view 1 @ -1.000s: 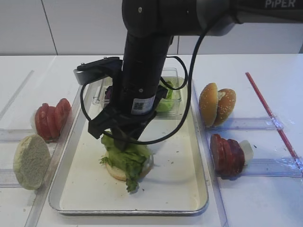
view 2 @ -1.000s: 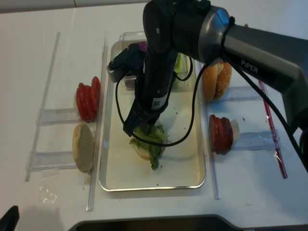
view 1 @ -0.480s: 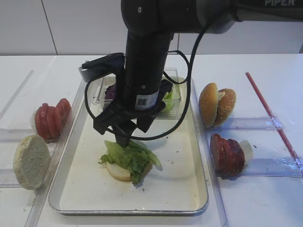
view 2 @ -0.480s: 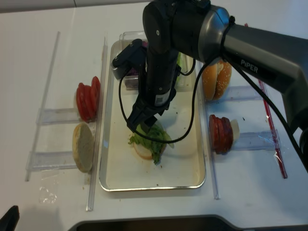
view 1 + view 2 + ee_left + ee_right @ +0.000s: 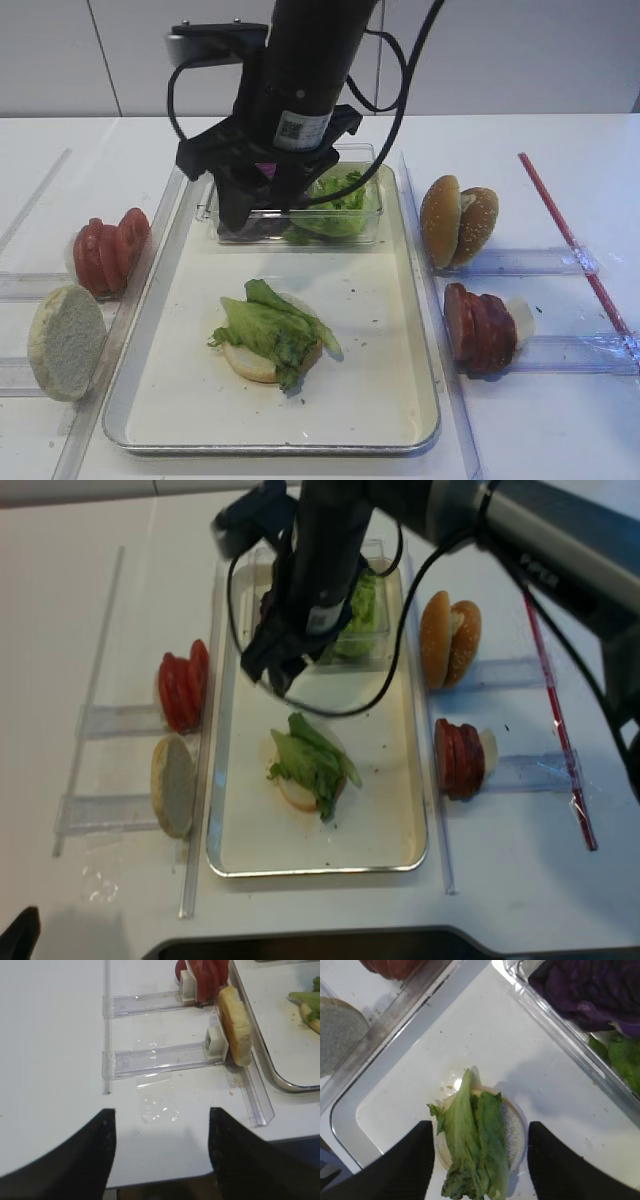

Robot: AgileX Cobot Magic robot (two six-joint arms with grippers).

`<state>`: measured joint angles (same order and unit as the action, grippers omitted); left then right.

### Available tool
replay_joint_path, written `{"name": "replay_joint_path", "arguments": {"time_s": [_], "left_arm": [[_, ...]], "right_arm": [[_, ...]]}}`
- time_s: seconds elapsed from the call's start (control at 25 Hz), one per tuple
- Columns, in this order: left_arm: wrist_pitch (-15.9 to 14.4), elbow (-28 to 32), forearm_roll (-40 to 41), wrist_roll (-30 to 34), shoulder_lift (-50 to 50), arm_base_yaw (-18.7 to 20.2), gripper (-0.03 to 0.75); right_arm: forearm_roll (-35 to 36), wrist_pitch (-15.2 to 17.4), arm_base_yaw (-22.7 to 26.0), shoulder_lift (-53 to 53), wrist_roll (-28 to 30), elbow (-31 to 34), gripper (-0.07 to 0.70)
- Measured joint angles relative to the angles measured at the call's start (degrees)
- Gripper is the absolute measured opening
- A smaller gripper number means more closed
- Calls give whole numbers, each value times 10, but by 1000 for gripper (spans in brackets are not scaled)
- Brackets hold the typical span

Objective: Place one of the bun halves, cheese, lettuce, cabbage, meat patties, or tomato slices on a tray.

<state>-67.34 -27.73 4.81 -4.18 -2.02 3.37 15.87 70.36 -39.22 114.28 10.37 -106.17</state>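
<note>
Nearest you on the tray (image 5: pixel 150 400), one lettuce leaf (image 5: pixel 272 330) lies draped over a bun half (image 5: pixel 252 362) that sits cut face up on the cream surface, roughly mid-tray. Nothing is touching either; the wrist view looks straight down on the pair with both dark fingers (image 5: pixel 402 1172) spread to either side, holding nothing.

Beyond that, the right gripper (image 5: pixel 262 205) hangs above the far part of the tray, jaws apart and empty, between the bun and the clear plastic box (image 5: pixel 365 215) that holds the remaining lettuce and the purple cabbage (image 5: pixel 585 990).

To the left of the tray stand the tomato slices (image 5: pixel 108 250) and a spare bun half (image 5: pixel 65 340) in their clear racks. To the right are two sesame bun halves (image 5: pixel 458 220) and the meat patties (image 5: pixel 478 325).

The left gripper (image 5: pixel 160 1155) is parked part open, well clear, over bare table beside the left racks.

Judgement: the lettuce placement looks complete and the release is done. Your next move calls for picking another ingredient. If you choose the cabbage, descend into the box's near-left compartment and pinch only a small clump. Keep clear of the box wall, and carry it high enough to avoid dragging the leaf off the bun.
</note>
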Motion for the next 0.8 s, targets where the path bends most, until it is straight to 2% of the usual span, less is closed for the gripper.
{"name": "replay_joint_path", "arguments": {"time_s": [0.16, 0.48, 0.8], "left_arm": [[0, 0, 0, 0, 0, 0, 417], [0, 0, 0, 0, 0, 0, 417], [0, 0, 0, 0, 0, 0, 417]], "right_arm": [[34, 2, 38, -4, -5, -2, 456], [-33, 7, 94, -59, -40, -3, 456], [-48, 11, 184, -90, -37, -2, 456]]}}
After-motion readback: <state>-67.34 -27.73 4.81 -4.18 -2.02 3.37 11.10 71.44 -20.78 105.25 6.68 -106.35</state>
